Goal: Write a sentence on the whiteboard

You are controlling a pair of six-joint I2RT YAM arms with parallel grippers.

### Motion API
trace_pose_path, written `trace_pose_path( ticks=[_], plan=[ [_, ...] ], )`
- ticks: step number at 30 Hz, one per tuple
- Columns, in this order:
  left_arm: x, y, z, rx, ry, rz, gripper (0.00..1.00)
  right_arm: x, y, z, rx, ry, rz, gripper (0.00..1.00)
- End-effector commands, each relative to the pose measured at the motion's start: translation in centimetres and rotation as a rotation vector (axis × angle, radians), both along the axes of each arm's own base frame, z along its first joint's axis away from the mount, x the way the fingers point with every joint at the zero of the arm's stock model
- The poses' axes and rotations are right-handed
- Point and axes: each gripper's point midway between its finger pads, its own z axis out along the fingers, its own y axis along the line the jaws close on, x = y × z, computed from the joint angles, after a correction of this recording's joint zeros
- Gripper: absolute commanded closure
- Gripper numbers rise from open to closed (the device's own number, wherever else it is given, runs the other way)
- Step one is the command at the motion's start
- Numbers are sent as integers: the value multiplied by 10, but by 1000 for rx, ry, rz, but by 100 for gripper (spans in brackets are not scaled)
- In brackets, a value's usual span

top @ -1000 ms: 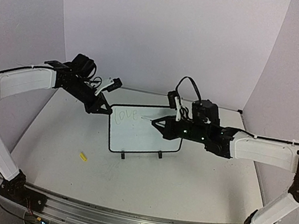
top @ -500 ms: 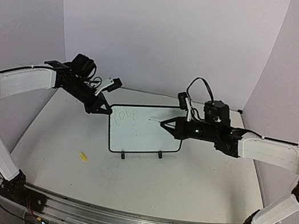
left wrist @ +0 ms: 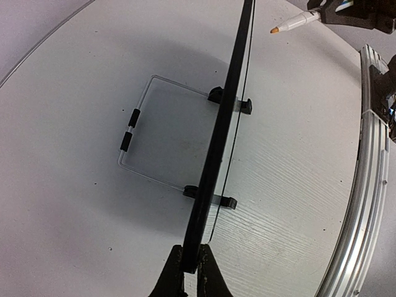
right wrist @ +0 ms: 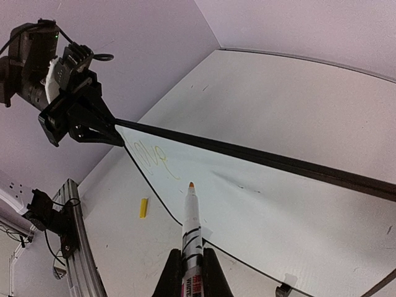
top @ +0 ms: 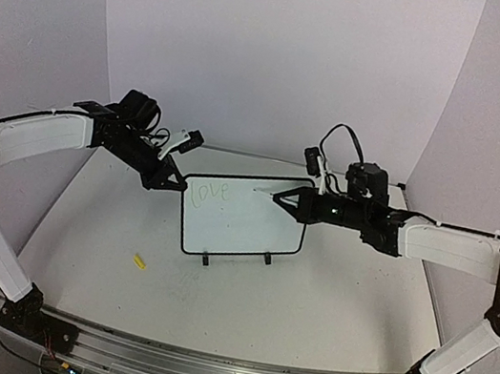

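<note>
Right gripper [right wrist: 192, 263]: its two fingers are closed on the barrel of a white marker with an orange-tan tip [right wrist: 190, 213], nib pointing at the board.
Nib position: it sits just right of the written word. From the left wrist view it looks slightly off the surface, though contact cannot be confirmed.
Left gripper [left wrist: 190, 269]: clamped on the thin black edge of the board at its upper left corner, bracing it.
Whiteboard [top: 252, 231]: this small white board with a black rounded-corner frame stands tilted on two black feet and a wire prop. It is mid-table between the two grippers.
Sentence [top: 210, 193]: you can read "love" in faint green at the board's top left, with nothing beside it yet.
Step in hand: you are likely about to start the second word.
Doing it well: bring the nib in square to the surface. Press lightly so the board does not rock on its prop, leave a clear gap after "love", and hold the same baseline.
Marker print: black lettering on the barrel seems to begin "WHITE", and the rest is cut off.
Stray item: a small yellow piece [top: 138, 261] lies on the white table [top: 326, 307], well apart from the board.
</note>
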Motion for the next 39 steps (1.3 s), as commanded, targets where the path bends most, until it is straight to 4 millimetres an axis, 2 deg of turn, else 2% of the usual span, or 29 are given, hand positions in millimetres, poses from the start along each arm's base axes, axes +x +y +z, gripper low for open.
trace_pose_path(
  ticks=[1,7,15,29,34,39],
  plan=[
    [19,23,-7,111,-86,84,100,15,10,30,71,-65,-5,100],
    [19,23,-7,110,-85,83,100,23,14,30,77,-66,-16,100],
    [19,23,-7,109,-87,81,100,31,11,19,58,-51,-59,100],
    [20,23,-5,108,-92,82,100,17,2,-35,-5,57,-59,100],
    [20,22,-5,108,-92,81,100,18,3,-32,-1,50,-61,100],
    [19,23,-5,109,-93,82,100,23,5,-16,39,22,-70,100]
  ],
)
